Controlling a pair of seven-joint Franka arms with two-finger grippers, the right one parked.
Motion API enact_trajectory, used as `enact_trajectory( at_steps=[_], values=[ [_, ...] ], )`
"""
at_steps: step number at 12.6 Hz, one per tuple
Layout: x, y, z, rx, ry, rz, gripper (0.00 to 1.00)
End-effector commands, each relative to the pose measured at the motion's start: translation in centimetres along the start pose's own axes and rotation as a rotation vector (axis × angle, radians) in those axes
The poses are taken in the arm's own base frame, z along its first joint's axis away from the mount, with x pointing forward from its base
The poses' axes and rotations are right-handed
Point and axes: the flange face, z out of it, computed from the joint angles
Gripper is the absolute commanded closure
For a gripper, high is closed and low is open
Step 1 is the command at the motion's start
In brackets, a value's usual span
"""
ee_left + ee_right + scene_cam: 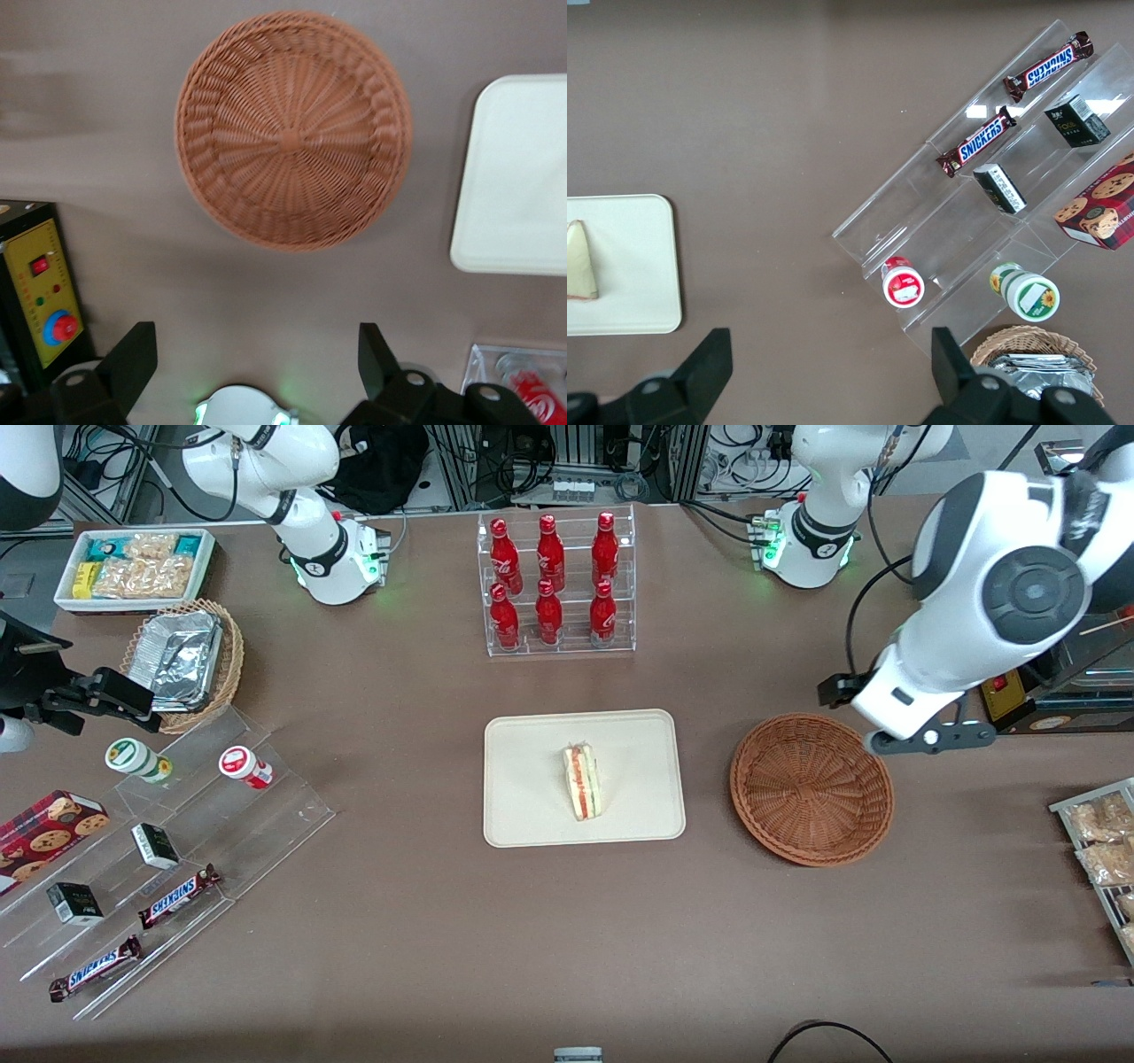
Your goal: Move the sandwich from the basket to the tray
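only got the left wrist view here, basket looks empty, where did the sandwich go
Observer: The sandwich lies on the tray, near its middle.
Operator: is the gripper holding anything
Observer: No. The gripper is open and hangs above the table beside the basket, at its edge farther from the front camera.
Operator: anything else on the tray
Observer: Only the sandwich. The rack of red bottles stands on the table farther from the front camera than the tray.
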Motion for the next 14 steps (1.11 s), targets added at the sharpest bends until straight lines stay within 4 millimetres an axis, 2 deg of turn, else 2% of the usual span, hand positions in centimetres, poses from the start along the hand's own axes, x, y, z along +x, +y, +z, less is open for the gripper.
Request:
enact_trajectory(
  at_steps=[1, 4, 6, 8, 11, 14],
  values=[
    [-2.6, -3.3, -1.2, -0.021, -0.024, 0.05, 0.0],
    [-3.8, -6.8, -2.3, -0.064, -0.045, 0.046, 0.0],
    [-5.0, -7.6, -3.4, -0.066, -0.031, 0.086, 0.0],
    [-5.6, -9.6, -4.3, -0.077, -0.014, 0.082, 0.0],
    [-6.2, -10.0, -6.3, -0.07, 0.017, 0.077, 0.0],
    [-6.2, -10.1, -6.9, -0.067, 0.04, 0.075, 0.0]
  ],
)
